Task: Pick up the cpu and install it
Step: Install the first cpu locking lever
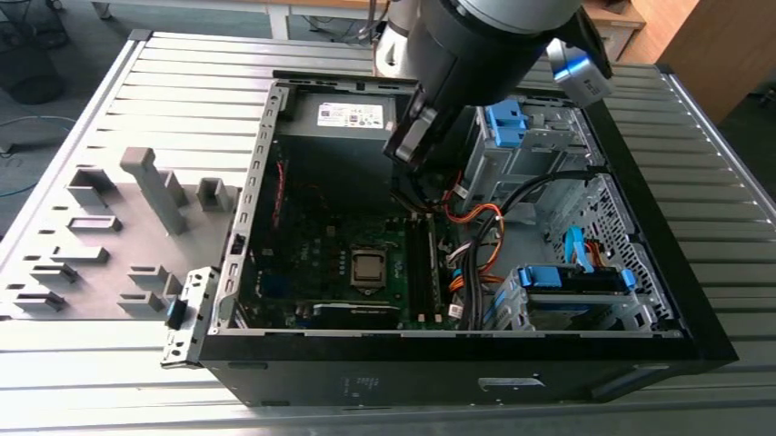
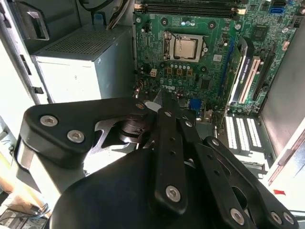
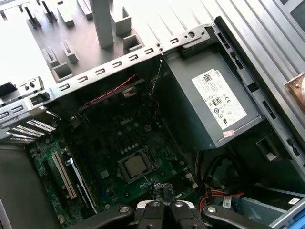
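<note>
The arm is hanging over the open computer case (image 1: 461,372), which is lying on its side on the slatted metal desk (image 1: 182,82). In both wrist views the claw (image 3: 163,190) (image 2: 159,101) is showing its fingers pressed together, with nothing gripped between them. It is hovering above the green motherboard (image 3: 95,157), clear of the board's surface, and it sits well above the desk.

The cpu (image 3: 136,164) is sitting flat inside the metal frame of its socket, roughly in the middle of the motherboard. Its silvery top is catching the light in the second wrist view (image 2: 185,46), and in the exterior view it is showing as a small pale square (image 1: 367,265). The claw is not touching it. In the first wrist view the fingertips are lining up just beside the socket.

The grey power supply (image 1: 352,115) is filling the far corner of the case, with the arm's dark wrist looming just beside it. Black memory slots (image 1: 421,263) are sitting just to the exterior view's right of the socket, and a bundle of orange cables (image 1: 475,218) is curling beyond them. Blue drive brackets (image 1: 570,277) are sitting on the exterior view's right side of the case. Outside the case, on the exterior view's left, a grey tray (image 1: 85,272) is carrying upright plastic blocks (image 1: 152,186).
</note>
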